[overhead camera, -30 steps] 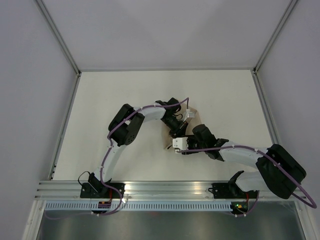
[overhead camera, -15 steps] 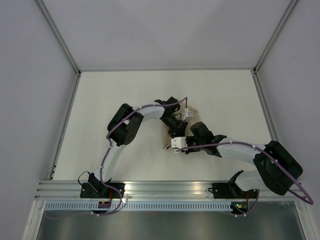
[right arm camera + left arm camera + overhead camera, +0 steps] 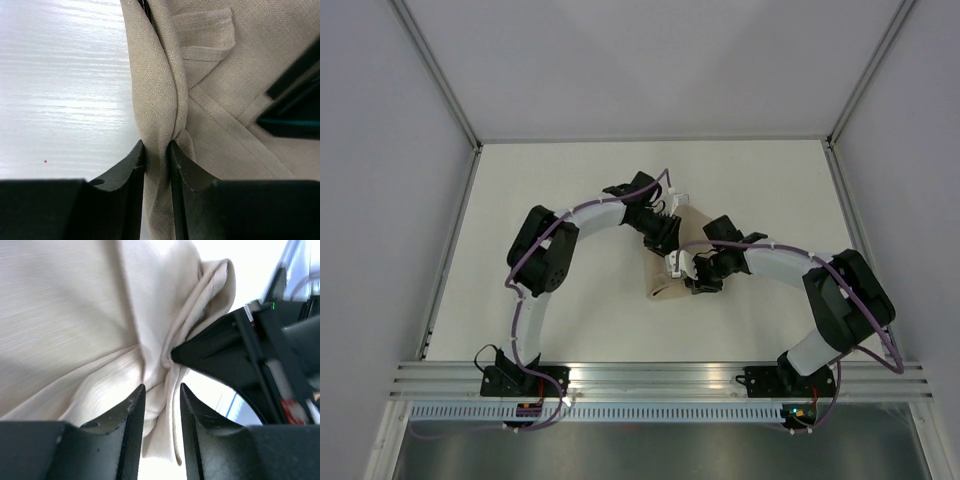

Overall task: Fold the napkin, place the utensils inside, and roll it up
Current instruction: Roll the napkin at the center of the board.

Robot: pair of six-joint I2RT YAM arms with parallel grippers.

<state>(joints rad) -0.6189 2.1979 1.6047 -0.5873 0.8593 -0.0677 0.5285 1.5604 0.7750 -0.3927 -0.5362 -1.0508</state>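
Note:
The tan napkin lies bunched at the table's middle, pinched in my right gripper. My left gripper is part open at a gathered fold of it; the left wrist view shows cloth between the fingers. My right gripper is shut on another fold; the right wrist view shows the napkin pinched between the jaws. The two grippers nearly touch; the right gripper's black finger shows in the left wrist view. No utensils are in view.
The white table is bounded by grey walls at the left, back and right, with metal frame rails along its sides. An aluminium rail with both arm bases runs along the near edge.
My left gripper has moved toward the back of the table and slightly left. More tan cloth now shows below and between the grippers.

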